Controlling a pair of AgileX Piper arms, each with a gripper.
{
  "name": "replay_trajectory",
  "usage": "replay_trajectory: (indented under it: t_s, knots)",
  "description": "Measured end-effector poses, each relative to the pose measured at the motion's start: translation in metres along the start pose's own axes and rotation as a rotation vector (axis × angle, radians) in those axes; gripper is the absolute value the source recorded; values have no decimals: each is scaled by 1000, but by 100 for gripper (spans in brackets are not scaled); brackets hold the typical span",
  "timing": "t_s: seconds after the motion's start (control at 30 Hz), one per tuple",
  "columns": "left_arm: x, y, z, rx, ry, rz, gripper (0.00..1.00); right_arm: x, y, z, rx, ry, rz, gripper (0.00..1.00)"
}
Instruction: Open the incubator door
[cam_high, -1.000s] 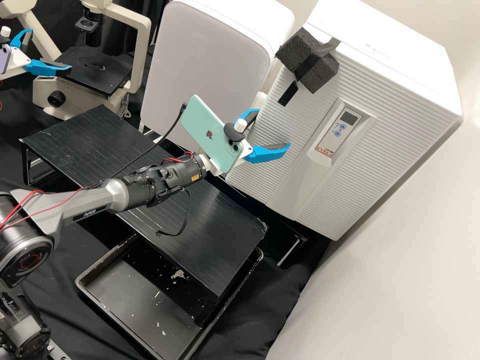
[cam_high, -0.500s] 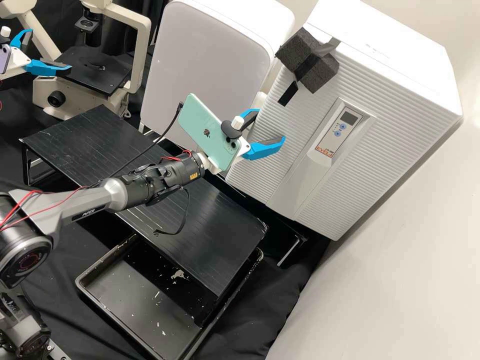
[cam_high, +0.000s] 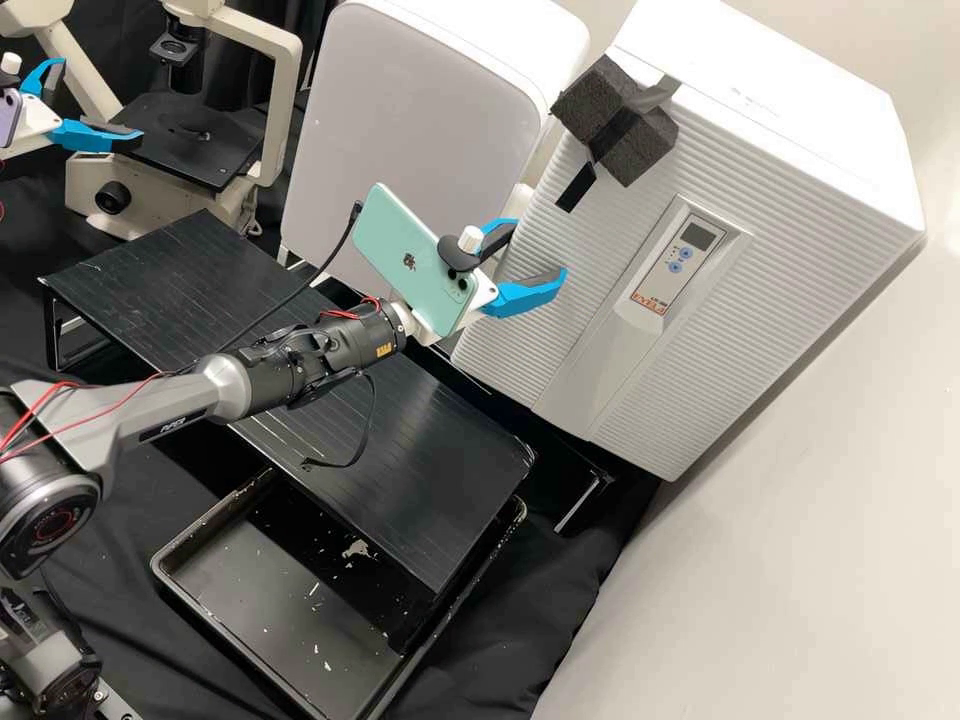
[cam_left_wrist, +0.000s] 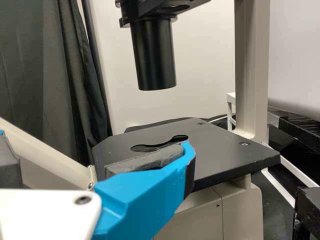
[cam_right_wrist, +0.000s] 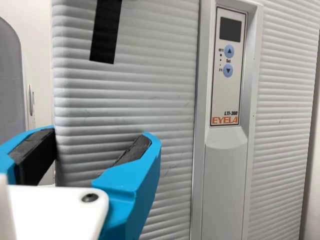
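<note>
Incubator (cam_high: 780, 160), big and white, takes up the right side of the scene, and its ribbed door (cam_high: 480, 345) is closed. A raised grey strip runs down that door, and set in it is a control panel (cam_high: 672, 262) with a dark display and two blue buttons. At the door's far left corner I see a dark foam block (cam_high: 615, 120), held on by a black strap, with a black tab (cam_high: 576, 187) hanging beneath it.

Right in front of the left part of the door is the right gripper (cam_high: 540, 250). Its blue jaws are spread wide, pinching nothing: one is by the door's left edge, the other before the ribs. I can't tell from here whether either one touches. A mint-green phone (cam_high: 408, 255) is mounted on that arm, with a black cord leading off it.

Over at the far left, the left gripper (cam_high: 100, 102) is near the black stage (cam_high: 185, 150) of a cream microscope (cam_high: 270, 60), and its jaws are spread as well, with nothing between them.

Between microscope and incubator stands a white case (cam_high: 400, 130) with a grey front. Nearer to me, a black slatted stand (cam_high: 400, 450) reaches partly over a black tray (cam_high: 230, 580) scattered with pale flecks.
</note>
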Motion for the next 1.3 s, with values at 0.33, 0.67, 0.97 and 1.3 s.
replay_trajectory:
  t_s: [0.33,0.67,0.97,1.3]
  knots:
    - [0,0,0,0,0,0,100,-1,1,-1,-6,-1,-2,0]
    - [0,0,0,0,0,0,100,-23,13,4,14,-12,-12,0]
    - [0,0,0,0,0,0,100,-64,32,9,31,-13,28,0]
    - [0,0,0,0,0,0,100,-119,57,7,152,14,238,0]
